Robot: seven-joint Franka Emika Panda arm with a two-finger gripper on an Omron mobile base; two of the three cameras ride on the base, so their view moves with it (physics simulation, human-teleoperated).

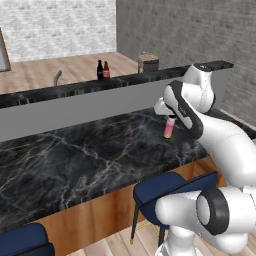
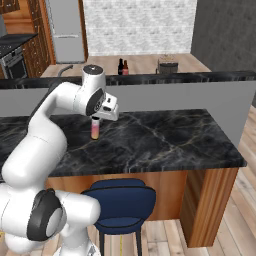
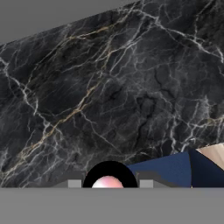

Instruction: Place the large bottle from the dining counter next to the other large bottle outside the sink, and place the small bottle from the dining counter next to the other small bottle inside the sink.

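Hand view: black, white-veined tabletop (image 3: 113, 87) under gripper (image 3: 108, 183).
Small pink bottle (image 2: 95, 128) upright directly below gripper (image 2: 96, 118), grip state impossible to tell; blue stool (image 2: 120, 200) nearer, brick wall (image 2: 135, 25) beyond.

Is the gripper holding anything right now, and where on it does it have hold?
The gripper is down over the small pink bottle, around its top at the cap. Whether the fingers have actually clamped it cannot be told; the bottle stands upright on the dining counter.
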